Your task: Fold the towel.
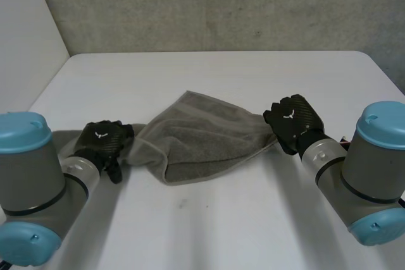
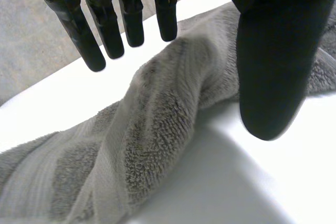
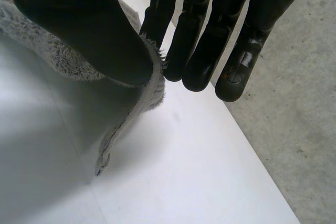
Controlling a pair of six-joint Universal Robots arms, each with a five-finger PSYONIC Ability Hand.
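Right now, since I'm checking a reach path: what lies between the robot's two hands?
The towel, bunched, spans from the left hand to the right hand, as the head view shows.

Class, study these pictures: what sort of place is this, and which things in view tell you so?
Probably a robotics lab or test bench, not a home: a plain white table against a bare grey concrete wall, and two grey robot arms with light-blue caps at a grey terry towel.
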